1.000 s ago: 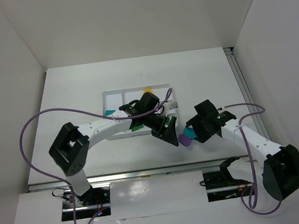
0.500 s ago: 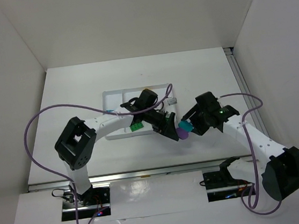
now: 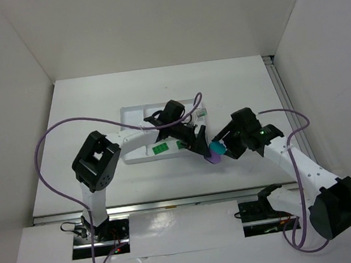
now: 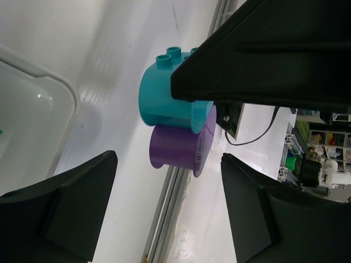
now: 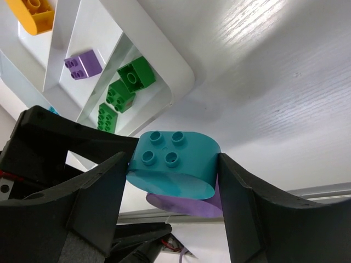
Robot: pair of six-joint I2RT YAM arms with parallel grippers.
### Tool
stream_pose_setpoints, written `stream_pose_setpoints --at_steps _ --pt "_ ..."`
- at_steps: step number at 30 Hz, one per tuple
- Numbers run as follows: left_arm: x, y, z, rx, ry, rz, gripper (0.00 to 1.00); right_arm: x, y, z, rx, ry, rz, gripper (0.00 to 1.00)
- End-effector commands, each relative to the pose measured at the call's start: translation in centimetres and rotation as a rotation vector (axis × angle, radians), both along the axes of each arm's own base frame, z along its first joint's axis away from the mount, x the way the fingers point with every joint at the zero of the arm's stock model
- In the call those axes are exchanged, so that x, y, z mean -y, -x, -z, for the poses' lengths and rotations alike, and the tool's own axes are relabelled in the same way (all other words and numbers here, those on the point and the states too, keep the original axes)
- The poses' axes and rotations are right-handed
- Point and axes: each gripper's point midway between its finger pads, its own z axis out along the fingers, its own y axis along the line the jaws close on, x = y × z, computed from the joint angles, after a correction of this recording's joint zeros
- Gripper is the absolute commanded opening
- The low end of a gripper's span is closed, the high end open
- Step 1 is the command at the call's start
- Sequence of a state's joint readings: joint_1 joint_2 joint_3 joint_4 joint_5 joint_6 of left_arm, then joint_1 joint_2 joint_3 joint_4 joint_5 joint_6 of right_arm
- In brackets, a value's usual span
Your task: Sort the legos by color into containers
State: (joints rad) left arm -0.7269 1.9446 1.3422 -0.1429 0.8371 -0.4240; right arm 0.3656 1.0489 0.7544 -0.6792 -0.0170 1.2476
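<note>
Teal oval lego [image 5: 174, 159], stacked on a purple one [image 4: 175, 153], sits clamped between the fingers of my right claw [image 5: 173, 181], above the counter [image 5: 263, 82] beside the tray's [image 3: 128, 113] corner; my left claw [image 4: 169, 164] stands open, the pair in its gap, touching neither finger.

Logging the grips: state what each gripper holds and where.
Right gripper clamps the teal oval brick by its rounded ends, purple brick stuck beneath. Left gripper holds nothing; it stands open around the purple brick.
</note>
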Motion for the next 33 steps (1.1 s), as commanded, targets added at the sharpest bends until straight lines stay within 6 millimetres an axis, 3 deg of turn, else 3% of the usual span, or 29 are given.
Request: stream_pose_setpoints --at_steps 1,5,6,9,13,15,19,23,33 --pt "1.4 -0.6 -2.7 0.067 0.108 0.035 0.88 -0.3 -0.5 -2.3 0.049 -0.034 -0.002 0.58" --pt "2.0 0.2 -4.6 0.052 0.206 0.098 0.77 -0.5 -0.6 -2.4 0.055 -0.044 -0.008 0.58" --pt "1.9 0.7 -5.0 0.039 0.228 0.123 0.7 -0.5 -0.6 -2.4 0.053 -0.049 0.0 0.58" --pt "1.7 1.3 -5.0 0.017 0.237 0.147 0.64 -0.3 -0.8 -2.3 0.056 -0.05 0.009 0.58" --pt "1.6 1.5 -4.8 0.029 0.246 0.162 0.65 -0.8 -1.0 -2.6 0.069 -0.073 -0.004 0.58" --pt "1.3 1.6 -4.7 0.035 0.227 0.162 0.74 -0.8 -1.0 -2.7 0.066 -0.078 0.003 0.58" --pt "1.2 1.6 -3.9 0.021 0.205 0.156 0.81 -0.8 -1.0 -2.7 0.066 -0.078 0.003 0.58" --pt "1.5 2.5 -3.0 -0.016 0.178 0.172 0.83 -0.9 -1.2 -2.6 0.066 -0.078 0.003 0.58" --pt "1.5 2.5 -1.9 -0.059 0.15 0.149 0.81 -0.7 -1.8 -3.6 0.101 -0.067 0.006 0.58"
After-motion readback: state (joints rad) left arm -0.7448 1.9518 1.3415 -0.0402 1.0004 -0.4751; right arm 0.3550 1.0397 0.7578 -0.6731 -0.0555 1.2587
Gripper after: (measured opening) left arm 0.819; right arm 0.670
